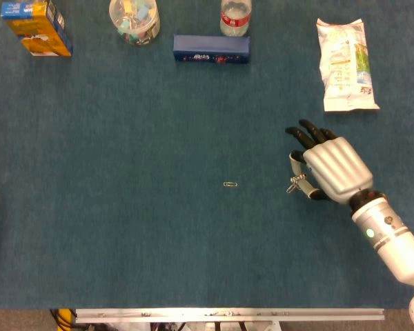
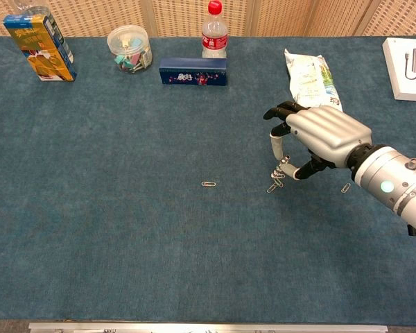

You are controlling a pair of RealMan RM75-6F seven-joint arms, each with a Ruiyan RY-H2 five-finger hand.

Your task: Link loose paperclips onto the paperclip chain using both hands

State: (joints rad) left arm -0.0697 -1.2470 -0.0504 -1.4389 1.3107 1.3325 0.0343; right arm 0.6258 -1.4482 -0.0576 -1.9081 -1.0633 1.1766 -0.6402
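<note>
My right hand [image 1: 328, 167] [image 2: 317, 135] hovers right of the table's middle and pinches a short paperclip chain [image 1: 294, 183] [image 2: 278, 173] between thumb and a finger. The chain dangles down onto or just above a loose paperclip [image 2: 271, 188] on the blue cloth. A second loose paperclip [image 1: 230, 184] [image 2: 208, 184] lies near the middle of the table. A third one [image 2: 345, 187] lies under my right wrist, seen only in the chest view. My left hand is in neither view.
Along the far edge stand an orange-blue carton [image 1: 36, 26], a clear tub of clips [image 1: 134, 18], a dark blue box [image 1: 211, 48] and a bottle [image 1: 235, 16]. A white snack packet [image 1: 345, 63] lies far right; a white box [image 2: 408, 59] sits beyond it.
</note>
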